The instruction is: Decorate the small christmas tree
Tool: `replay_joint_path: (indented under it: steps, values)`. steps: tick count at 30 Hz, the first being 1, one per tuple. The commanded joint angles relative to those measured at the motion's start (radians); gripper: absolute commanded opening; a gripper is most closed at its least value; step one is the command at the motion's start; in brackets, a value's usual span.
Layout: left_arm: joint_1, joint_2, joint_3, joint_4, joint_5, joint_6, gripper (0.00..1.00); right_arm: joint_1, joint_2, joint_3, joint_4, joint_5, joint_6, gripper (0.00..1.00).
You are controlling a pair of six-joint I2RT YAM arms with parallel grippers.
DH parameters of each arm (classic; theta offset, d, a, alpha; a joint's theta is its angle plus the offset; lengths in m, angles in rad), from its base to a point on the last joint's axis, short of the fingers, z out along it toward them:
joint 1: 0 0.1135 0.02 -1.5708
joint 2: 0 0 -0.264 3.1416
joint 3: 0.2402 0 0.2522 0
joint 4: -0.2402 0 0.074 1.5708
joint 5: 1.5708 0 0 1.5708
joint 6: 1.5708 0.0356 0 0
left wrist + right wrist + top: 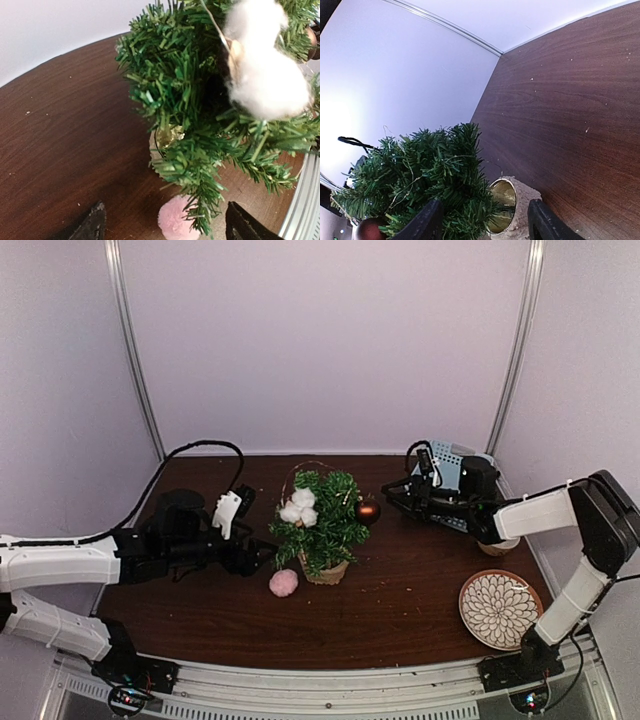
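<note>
The small christmas tree stands mid-table in its tan pot. A white cotton ornament sits on its upper left branches. A brown-red ball hangs at its right edge. A pink pompom lies on the table left of the pot. My left gripper is open just left of the tree. In the left wrist view the pompom lies between its fingers, under a branch. My right gripper is open and empty right of the ball. Its wrist view shows the tree, the pot and the ball.
A patterned round plate lies at the front right. A small tan bowl sits under the right forearm. A pale blue-grey object stands at the back right. White walls with metal posts close in the table's back and sides.
</note>
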Motion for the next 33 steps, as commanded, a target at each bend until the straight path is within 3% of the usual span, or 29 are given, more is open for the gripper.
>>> replay_joint_path:
  steps: [1,10,19,33]
  values:
    - [-0.002,0.054,0.063,0.074,-0.069,-0.009,0.81,-0.006,0.053,0.031,0.101,-0.023,0.077,0.60]
    - [0.007,0.121,0.102,0.076,-0.129,-0.015,0.79,0.032,0.101,0.088,0.070,-0.023,0.097,0.51]
    - [0.050,0.152,0.110,0.110,-0.136,-0.037,0.77,0.059,0.112,0.062,0.061,-0.038,0.098,0.34]
    - [0.094,0.220,0.162,0.141,-0.073,-0.045,0.76,0.109,0.078,-0.022,0.127,-0.059,0.139,0.27]
